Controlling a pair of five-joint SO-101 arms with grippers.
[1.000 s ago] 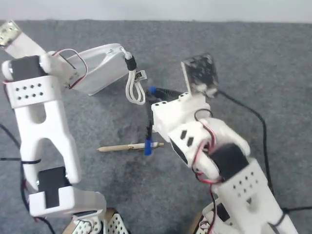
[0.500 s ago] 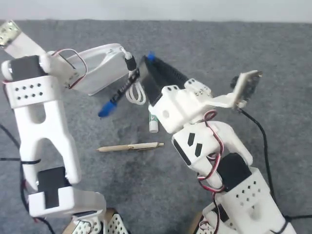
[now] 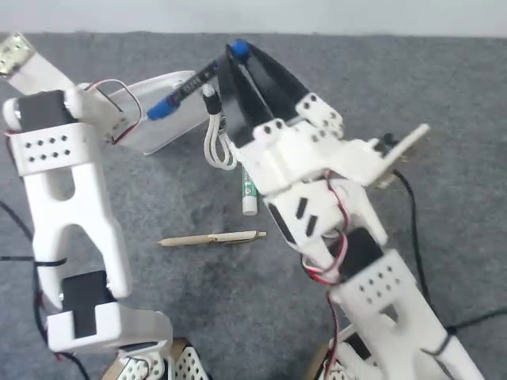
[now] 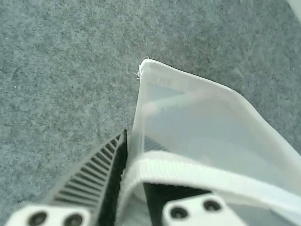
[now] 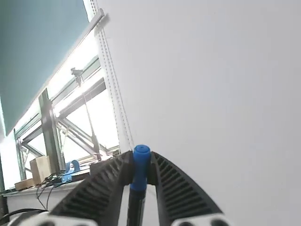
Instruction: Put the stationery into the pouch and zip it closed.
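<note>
**Between the right jaws: pen gripped by its end, presented at the pouch**

1. Grip. The right gripper (image 3: 239, 57) is clenched on the blue rear end of a black pen (image 3: 190, 83). The right wrist view confirms that this end is pinched between the jaws (image 5: 140, 162). The left gripper (image 4: 135, 162) grasps the pouch (image 3: 178, 123) by its white rim band and holds that edge up off the desk (image 3: 412, 71).

2. Orientation. The pen's long axis runs straight out from the right jaws, slanting down and away toward the left jaws. Its blue-capped far end leads and lies over the pouch at its upper edge. I cannot tell whether that end is inside the opening or only above the fabric.

3. Step in hand, as judged: inserting the pen.
   - Drive along the pen's own axis so the capped end enters first.
   - Keep the slant shallow enough that the tip slides under the rim rather than pushing the wall in.
   - The left jaws should hold the rim taut and lifted.
   - Release only once most of the barrel is inside, since a grip at the far end gives little control over the tip.

4. Outstanding. A green-and-white marker (image 3: 248, 192) and a tan pen (image 3: 212, 237) lie on the desk below the right jaws, and a white cord (image 3: 219, 142) lies beside the pouch.
</note>
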